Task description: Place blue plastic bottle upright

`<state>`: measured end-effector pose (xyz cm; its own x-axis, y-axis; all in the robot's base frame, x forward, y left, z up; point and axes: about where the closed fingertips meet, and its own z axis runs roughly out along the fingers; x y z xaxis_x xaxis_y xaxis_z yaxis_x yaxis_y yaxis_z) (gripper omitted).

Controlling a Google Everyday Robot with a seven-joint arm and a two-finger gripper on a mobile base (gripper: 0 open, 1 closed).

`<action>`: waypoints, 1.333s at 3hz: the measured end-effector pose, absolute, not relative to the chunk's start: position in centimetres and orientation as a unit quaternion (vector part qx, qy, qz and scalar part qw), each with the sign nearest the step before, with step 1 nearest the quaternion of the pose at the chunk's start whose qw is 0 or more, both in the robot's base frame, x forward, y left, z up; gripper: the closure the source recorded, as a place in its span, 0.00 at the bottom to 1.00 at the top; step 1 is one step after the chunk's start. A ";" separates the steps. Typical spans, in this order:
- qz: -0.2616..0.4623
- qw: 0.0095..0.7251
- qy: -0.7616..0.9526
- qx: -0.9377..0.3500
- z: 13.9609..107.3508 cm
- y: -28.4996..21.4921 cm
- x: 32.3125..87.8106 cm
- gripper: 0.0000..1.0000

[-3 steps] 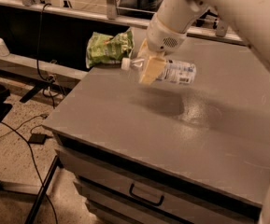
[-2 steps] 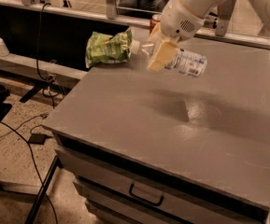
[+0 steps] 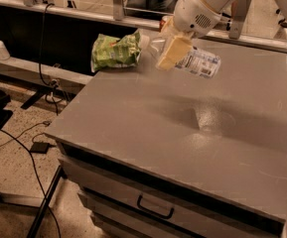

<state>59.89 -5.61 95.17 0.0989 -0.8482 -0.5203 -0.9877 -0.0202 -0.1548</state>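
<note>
The blue plastic bottle (image 3: 196,61) is clear with a white printed label and a white cap at its left end. It hangs lying on its side, tilted, well above the grey table top (image 3: 182,133). My gripper (image 3: 172,52) is shut on the bottle around its middle, with a cream-coloured finger (image 3: 173,53) across the front of it. The white arm comes down from the upper right.
A green snack bag (image 3: 115,51) lies at the table's back left corner. A red-orange can (image 3: 163,23) shows partly behind the gripper. The table has drawers with a handle (image 3: 155,207) in front. Cables and a stand lie on the floor at the left.
The gripper has lifted the bottle higher off the table and carried it a little to the right and back. The bottle stays on its side in the grip.
</note>
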 end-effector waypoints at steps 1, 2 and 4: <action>0.144 0.245 0.655 -0.700 95.2 -5.6 59.9 1.00; 0.207 0.289 0.622 -0.698 95.8 -4.3 59.3 1.00; 0.293 0.353 0.557 -0.692 97.7 -2.2 58.1 1.00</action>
<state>58.13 -2.16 97.71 0.2081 -0.5635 -0.7995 -0.9780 -0.1305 -0.1625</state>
